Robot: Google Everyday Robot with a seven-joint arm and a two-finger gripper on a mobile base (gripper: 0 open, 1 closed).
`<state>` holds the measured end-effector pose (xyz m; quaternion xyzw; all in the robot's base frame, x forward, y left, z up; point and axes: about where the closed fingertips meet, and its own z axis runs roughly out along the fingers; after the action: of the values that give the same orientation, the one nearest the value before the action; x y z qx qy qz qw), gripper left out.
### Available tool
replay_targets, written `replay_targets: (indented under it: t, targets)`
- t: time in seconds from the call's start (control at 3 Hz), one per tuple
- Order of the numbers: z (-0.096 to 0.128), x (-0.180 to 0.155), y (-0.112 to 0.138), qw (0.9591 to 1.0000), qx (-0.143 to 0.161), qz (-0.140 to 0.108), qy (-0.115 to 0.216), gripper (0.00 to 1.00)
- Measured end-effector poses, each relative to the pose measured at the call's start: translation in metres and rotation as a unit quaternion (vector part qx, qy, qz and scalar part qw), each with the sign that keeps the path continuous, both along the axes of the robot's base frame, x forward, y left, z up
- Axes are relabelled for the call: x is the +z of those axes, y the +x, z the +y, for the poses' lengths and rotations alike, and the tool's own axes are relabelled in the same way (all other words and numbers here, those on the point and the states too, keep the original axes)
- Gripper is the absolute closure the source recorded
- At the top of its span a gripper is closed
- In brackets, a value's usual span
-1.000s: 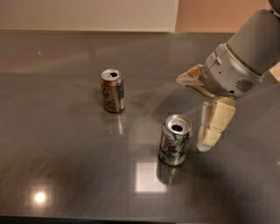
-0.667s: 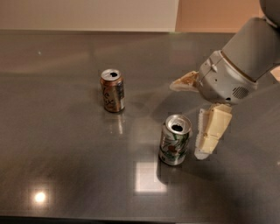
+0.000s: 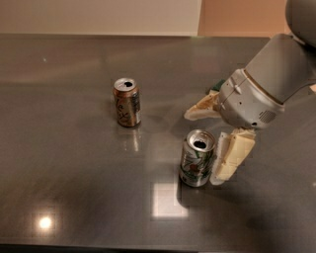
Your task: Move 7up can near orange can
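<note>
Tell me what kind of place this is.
Likely a break-room or kitchen counter, not certain: dark glossy countertop, 7up can and orange can on it, pale wall behind. End effector, open, is right beside the 7up can.

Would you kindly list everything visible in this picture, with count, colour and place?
7up can: one, silver-white with green markings, upright, right of centre on the table.
orange can: one, copper-orange, upright, left of centre and farther back, well apart from the 7up can.
table: one, dark grey and glossy, fills most of the view.
wall: pale, along the top edge.
arm: one, grey, enters from the right.
pincer: one, cream fingers, open; one finger beyond the 7up can, the other close at its right side.
</note>
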<state>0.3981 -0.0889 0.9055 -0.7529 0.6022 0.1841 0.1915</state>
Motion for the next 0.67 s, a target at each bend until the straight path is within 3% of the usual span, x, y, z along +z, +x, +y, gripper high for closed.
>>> replay_targets:
  t: [0.67]
  targets:
    - [-0.0036, -0.0059, 0.0065, 0.9999, -0.01, -0.005, -0.006, 0.65]
